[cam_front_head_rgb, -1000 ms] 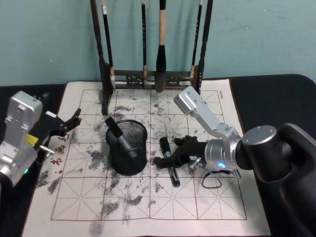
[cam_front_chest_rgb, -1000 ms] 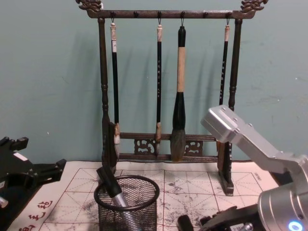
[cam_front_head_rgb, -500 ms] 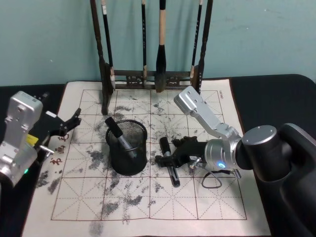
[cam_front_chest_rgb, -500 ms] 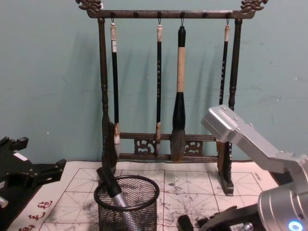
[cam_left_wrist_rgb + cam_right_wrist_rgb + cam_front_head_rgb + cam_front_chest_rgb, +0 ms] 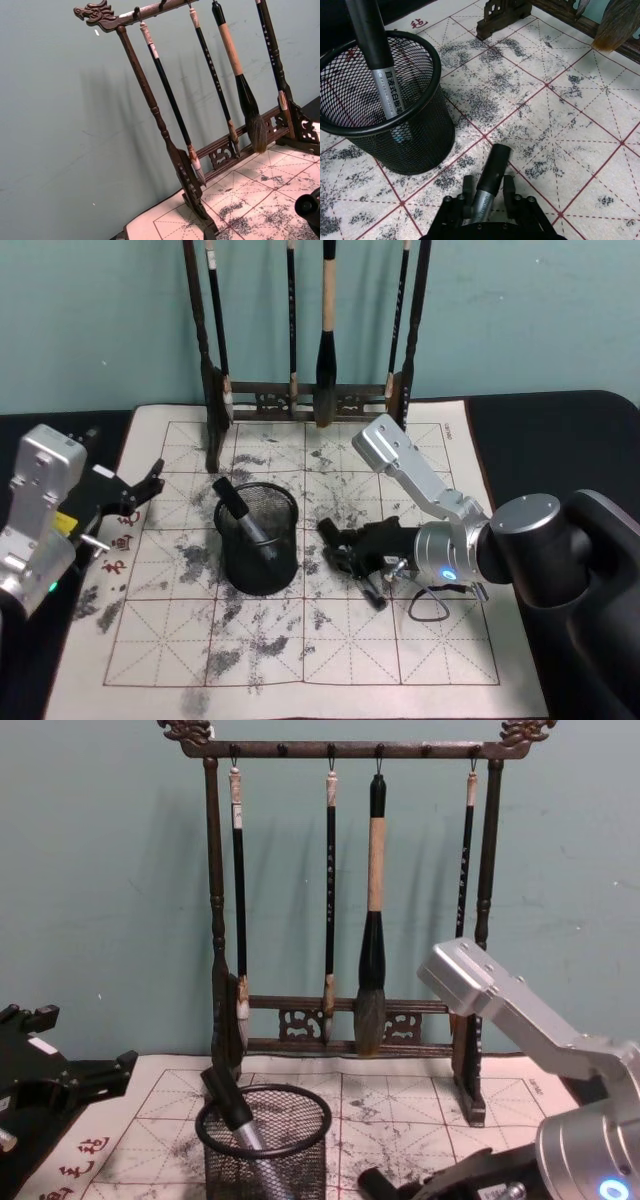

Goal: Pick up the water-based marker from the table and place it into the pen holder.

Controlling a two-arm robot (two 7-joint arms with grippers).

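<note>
The water-based marker (image 5: 343,552), black cap and silver barrel, lies aslant just right of the pen holder (image 5: 258,562), its cap end toward the holder. My right gripper (image 5: 350,556) is shut on its barrel low over the mat. In the right wrist view the two fingers (image 5: 467,192) squeeze the marker (image 5: 489,175), and the black mesh pen holder (image 5: 422,127) stands close beside it. Another marker (image 5: 240,512) leans inside the holder. In the chest view the held marker's cap (image 5: 374,1184) shows right of the pen holder (image 5: 300,1160). My left gripper (image 5: 138,492) hangs open at the mat's left edge.
A tall dark wooden rack of calligraphy brushes (image 5: 310,395) stands at the back of the ink-stained grid mat (image 5: 300,660). A thin black cable loop (image 5: 430,607) lies by my right wrist. The rack (image 5: 165,140) also appears in the left wrist view.
The marker in my right gripper has swung to a more sideways slant, its far end moving right, cap end staying near the holder. The left arm has not moved.
</note>
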